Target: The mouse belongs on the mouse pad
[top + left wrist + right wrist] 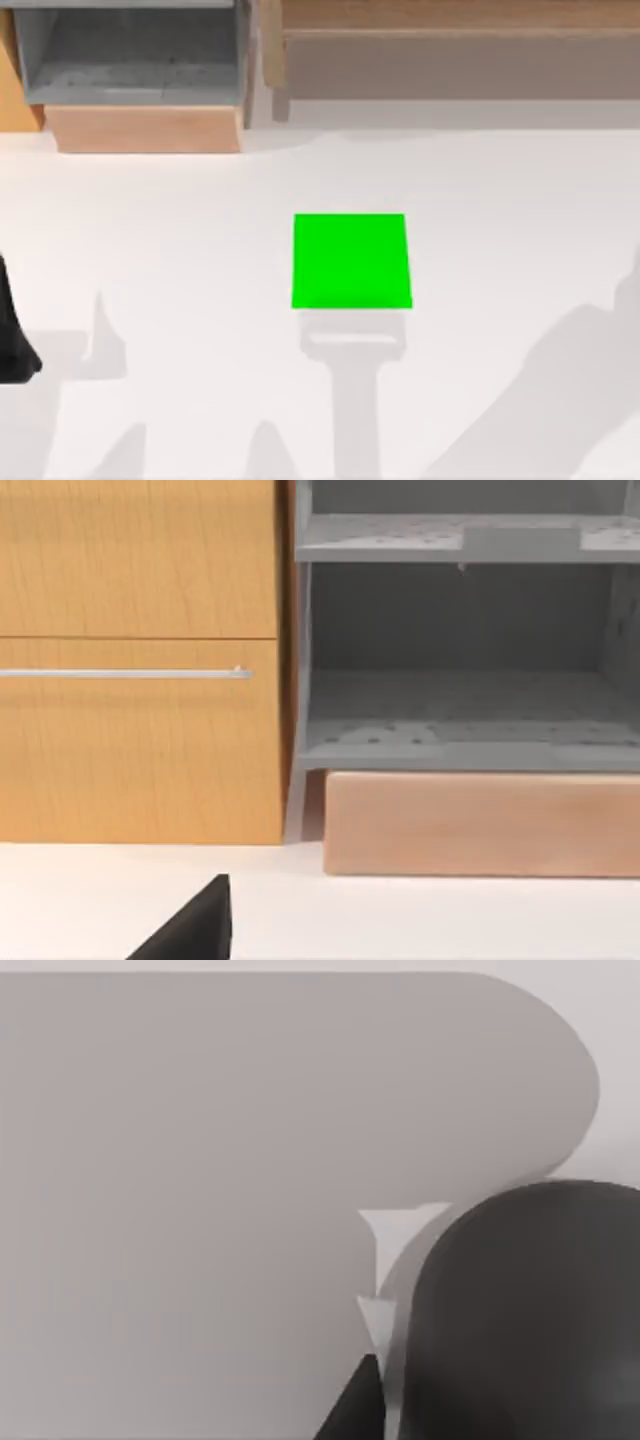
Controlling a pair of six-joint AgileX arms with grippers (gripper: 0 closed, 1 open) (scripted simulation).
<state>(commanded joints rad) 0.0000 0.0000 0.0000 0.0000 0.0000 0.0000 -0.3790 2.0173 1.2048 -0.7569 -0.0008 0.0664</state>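
One mouse pad point(350, 261), a green square, lies flat mid-table point(200, 250), edges parallel to the table's. Left arm point(12, 340) sits at the left edge, well apart; its end effector's opening cannot be told.

mouse pad point(350, 261): plain bright green | table point(200, 250): white | cabinet point(140, 660): orange wood-grain

A rendered office or workshop setting, probably: a plain white tabletop point(180, 230) is carrying a green mouse pad point(350, 261), while a wooden drawer cabinet point(140, 660) with a slim metal handle point(125, 673) and grey open shelving point(460, 660) are standing along its far edge.
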